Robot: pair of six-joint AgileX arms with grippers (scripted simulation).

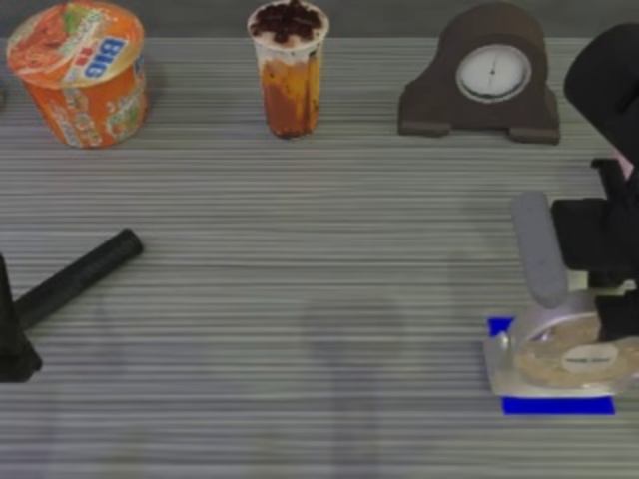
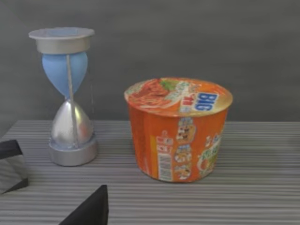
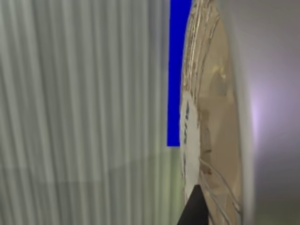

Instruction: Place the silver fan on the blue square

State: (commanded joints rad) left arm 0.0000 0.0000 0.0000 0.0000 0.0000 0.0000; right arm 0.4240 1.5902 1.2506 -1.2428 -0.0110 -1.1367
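The silver fan rests over the blue square at the table's front right, its beige grille facing the front. The fan covers most of the square. My right gripper comes in from the right edge and is shut on the fan's head. In the right wrist view the fan fills the right of the frame beside a strip of the blue square, and one dark fingertip lies against the grille; the other finger is hidden. My left gripper is parked at the left edge, open.
An orange noodle cup, a dessert cup and a dark wooden mantel clock line the back edge. The left wrist view shows the noodle cup next to a blue hourglass.
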